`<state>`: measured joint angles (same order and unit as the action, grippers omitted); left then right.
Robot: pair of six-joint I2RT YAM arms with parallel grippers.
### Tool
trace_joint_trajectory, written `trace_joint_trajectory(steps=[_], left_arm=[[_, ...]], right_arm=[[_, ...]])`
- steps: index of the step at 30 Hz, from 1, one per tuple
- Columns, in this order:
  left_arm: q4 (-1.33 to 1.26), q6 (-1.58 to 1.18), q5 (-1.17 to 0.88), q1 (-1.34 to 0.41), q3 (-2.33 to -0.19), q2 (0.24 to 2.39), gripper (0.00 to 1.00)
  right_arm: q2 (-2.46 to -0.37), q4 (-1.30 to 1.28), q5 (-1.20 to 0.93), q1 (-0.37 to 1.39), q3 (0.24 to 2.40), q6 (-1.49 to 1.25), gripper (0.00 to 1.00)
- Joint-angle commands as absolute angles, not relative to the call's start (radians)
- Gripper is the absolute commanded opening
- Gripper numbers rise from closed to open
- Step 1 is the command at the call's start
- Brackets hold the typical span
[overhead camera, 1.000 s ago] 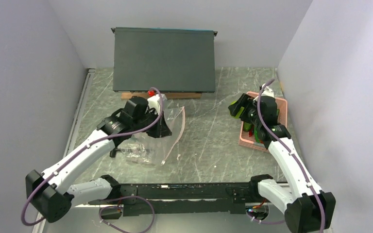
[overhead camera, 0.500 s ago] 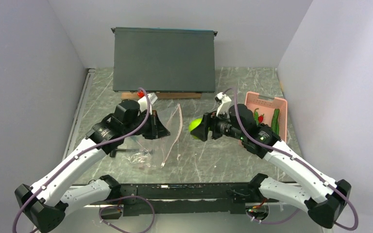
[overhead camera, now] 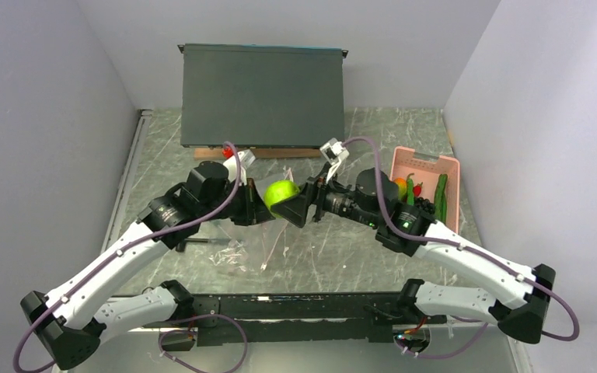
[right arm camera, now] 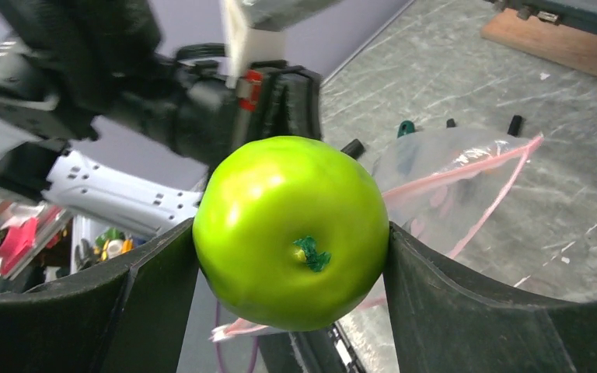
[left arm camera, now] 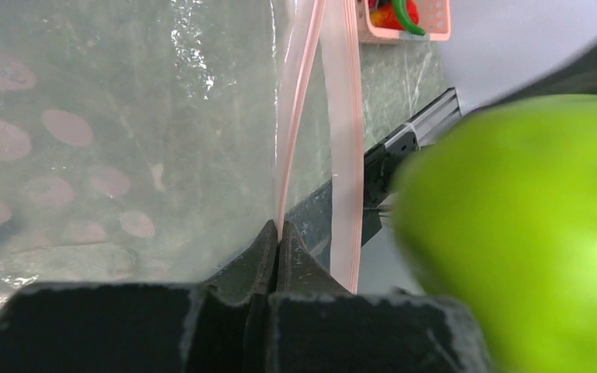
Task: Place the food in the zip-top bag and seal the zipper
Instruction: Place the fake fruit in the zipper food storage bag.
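Note:
My right gripper (overhead camera: 286,200) (right arm camera: 291,249) is shut on the round lime-green fruit (overhead camera: 279,193) (right arm camera: 291,229) and holds it at the mouth of the zip-top bag (overhead camera: 237,237), right next to my left gripper (overhead camera: 255,208). My left gripper (left arm camera: 278,233) is shut on one lip of the bag's pink zipper strip (left arm camera: 295,109) and holds the mouth up. The other lip (left arm camera: 343,140) hangs apart to the right. The clear bag with pink dots (left arm camera: 85,155) fills the left wrist view; the fruit (left arm camera: 528,233) looms at its right. Chili peppers and a cucumber (overhead camera: 441,193) lie in the pink basket.
The pink perforated basket (overhead camera: 451,164) stands at the right with an orange-yellow piece (overhead camera: 401,184). A dark grey box (overhead camera: 263,95) on a wooden board sits at the back. A black-handled tool (overhead camera: 194,242) lies under the bag. Grey walls close both sides.
My right gripper has carried the green fruit from the basket leftward across the table to the bag's mouth. My left gripper kept its hold on the bag's lip and shifted slightly.

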<state>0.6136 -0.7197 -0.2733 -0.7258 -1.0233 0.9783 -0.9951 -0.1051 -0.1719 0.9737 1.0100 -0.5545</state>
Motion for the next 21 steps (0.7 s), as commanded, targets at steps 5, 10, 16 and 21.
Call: trace_joint_trajectory(steps=[5,10,16,21], left_arm=[[0.540,-0.820,-0.202,-0.746,-1.041,0.850,0.00],[0.487,-0.861,-0.188,-0.750,-0.999,0.813,0.00],[0.451,-0.890,-0.192,-0.779,-0.984,0.838,0.00],[0.523,-0.896,-0.113,-0.804,-0.990,0.829,0.00]], right_arm=[[-1.051,0.050,-0.014,1.001,0.879,-0.537,0.00],[-1.063,-0.134,0.177,1.101,0.931,-0.496,0.00],[-1.134,-0.266,0.220,1.169,1.021,-0.476,0.10],[-1.150,-0.323,0.203,1.175,1.091,-0.454,0.66]])
